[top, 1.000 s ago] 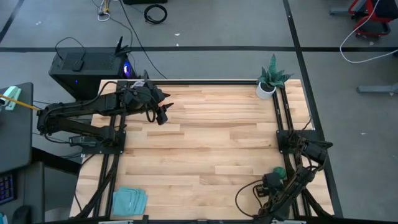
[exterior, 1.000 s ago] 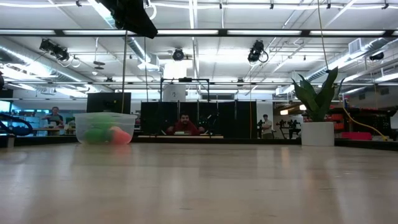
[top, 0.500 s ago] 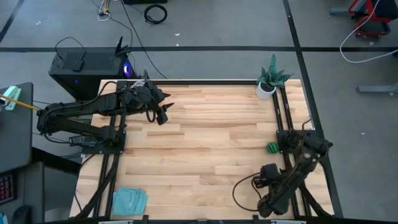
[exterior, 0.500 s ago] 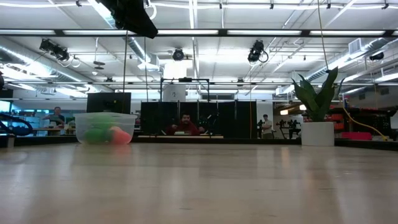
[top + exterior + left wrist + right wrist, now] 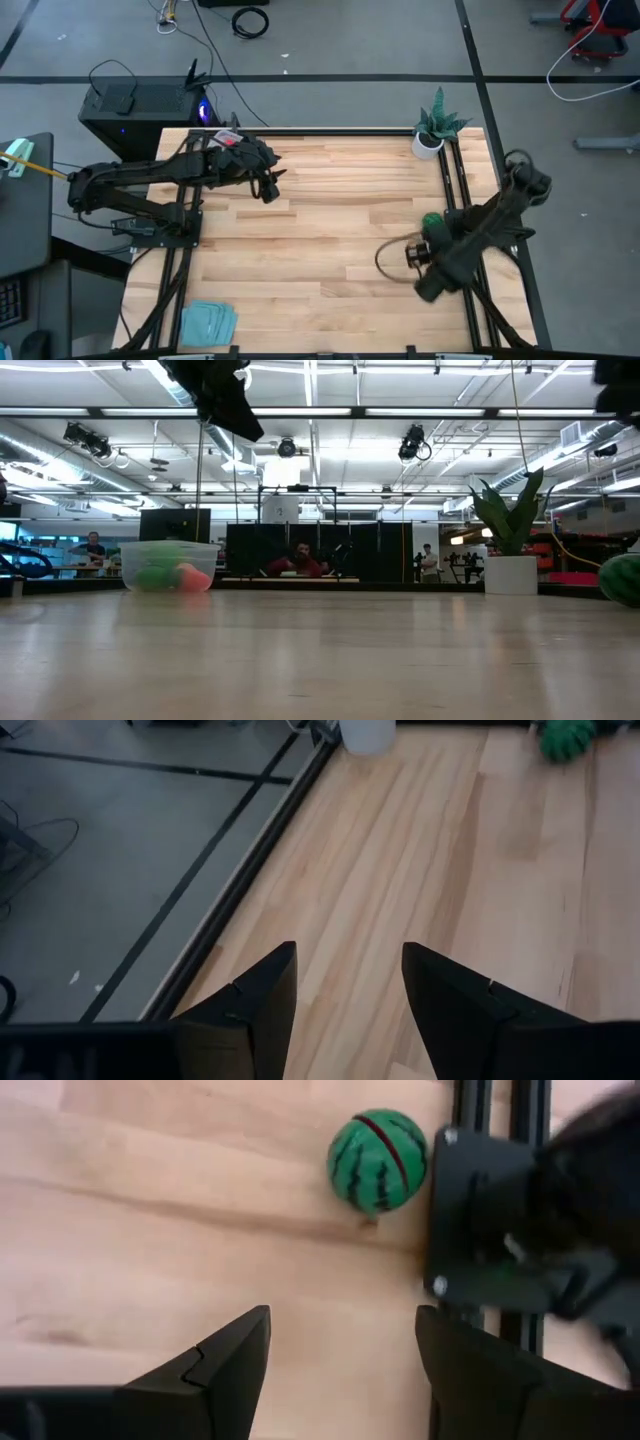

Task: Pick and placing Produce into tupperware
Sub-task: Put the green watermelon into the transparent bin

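Note:
The dark green striped ball (image 5: 378,1160) lies on the wooden table at its right side, next to a black bracket (image 5: 490,1230). It also shows in the high view (image 5: 432,222) and the low view (image 5: 622,578). My right gripper (image 5: 342,1315) hangs open above the table just short of the ball, tipped down, with nothing between its fingers. The clear tupperware (image 5: 168,550) stands far left with a green piece (image 5: 152,575) and a red piece (image 5: 193,577) inside; in the high view my left arm covers it. My left gripper (image 5: 345,948) hovers open there (image 5: 268,186).
A potted plant in a white pot (image 5: 437,128) stands at the far right corner. A flat pale-blue piece (image 5: 207,322) lies at the near left. Black rails (image 5: 458,185) run along the table's right side. People sit in the room beyond (image 5: 297,560).
My right gripper has risen and swung from the near right corner toward the far edge, turning as it went, and stays open. The striped ball has rolled along the right rail toward the far edge and into the low view. My left gripper has sunk slightly.

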You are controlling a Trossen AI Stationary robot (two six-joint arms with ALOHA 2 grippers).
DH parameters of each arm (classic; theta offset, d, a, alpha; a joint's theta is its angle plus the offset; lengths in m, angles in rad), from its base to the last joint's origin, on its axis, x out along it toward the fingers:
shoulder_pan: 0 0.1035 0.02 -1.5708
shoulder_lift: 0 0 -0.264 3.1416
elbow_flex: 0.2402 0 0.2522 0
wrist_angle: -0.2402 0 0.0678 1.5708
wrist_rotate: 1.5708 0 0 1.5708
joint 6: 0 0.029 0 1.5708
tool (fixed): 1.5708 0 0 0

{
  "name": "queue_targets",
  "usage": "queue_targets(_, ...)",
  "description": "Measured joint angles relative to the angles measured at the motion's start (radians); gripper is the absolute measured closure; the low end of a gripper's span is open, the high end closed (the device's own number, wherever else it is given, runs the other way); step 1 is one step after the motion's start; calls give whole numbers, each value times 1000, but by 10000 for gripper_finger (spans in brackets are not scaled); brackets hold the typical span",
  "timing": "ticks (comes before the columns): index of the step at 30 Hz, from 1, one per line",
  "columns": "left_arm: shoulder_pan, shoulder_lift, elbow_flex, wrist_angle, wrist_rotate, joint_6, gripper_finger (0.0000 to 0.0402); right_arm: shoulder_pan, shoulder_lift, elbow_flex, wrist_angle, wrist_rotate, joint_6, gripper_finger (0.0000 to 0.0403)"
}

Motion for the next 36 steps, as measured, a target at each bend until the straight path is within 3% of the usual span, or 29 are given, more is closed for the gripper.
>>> queue_targets(10, 0, 11, 0, 45, 0, 1, 215, -371, -190, -165, 118, 17, -542, 145)
queue_targets(18, 0, 10, 0, 45, 0, 1, 213, -621, -240, -175, 121, 46, -822, 145)
queue_targets(24, 0, 10, 0, 45, -1, 1, 212, -752, -229, -176, 150, 100, -950, 145)
queue_targets(36, 0, 10, 0, 45, 0, 2, 212, -965, -224, -177, 172, 202, -1008, 145)
